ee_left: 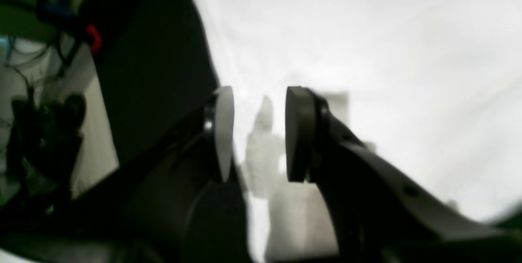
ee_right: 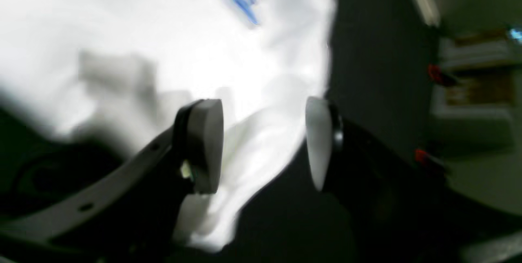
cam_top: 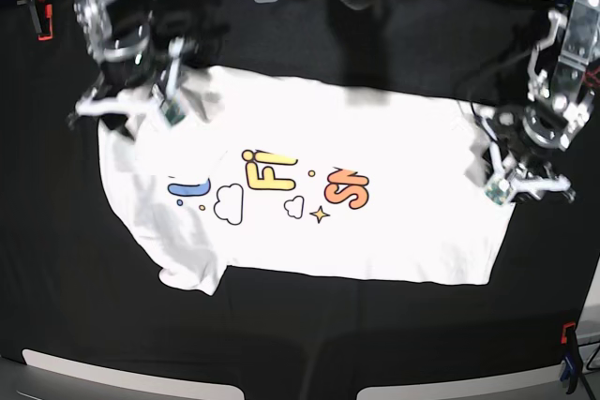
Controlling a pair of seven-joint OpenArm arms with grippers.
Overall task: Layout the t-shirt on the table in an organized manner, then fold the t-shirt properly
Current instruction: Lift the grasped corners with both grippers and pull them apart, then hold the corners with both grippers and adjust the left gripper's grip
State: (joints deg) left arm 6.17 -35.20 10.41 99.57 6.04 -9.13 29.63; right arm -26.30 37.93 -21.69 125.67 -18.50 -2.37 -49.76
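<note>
Materials and finishes.
White t-shirt (cam_top: 375,138): soft matt cloth, lightly creased, with flat coloured print; surface (cam_top: 300,325): matt black cloth.

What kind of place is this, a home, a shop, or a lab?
Probably a robotics lab bench, not a home. A black cloth-draped table is fastened with red clamps, two robot arms reach over it, and a white printed t-shirt lies spread out.
</note>
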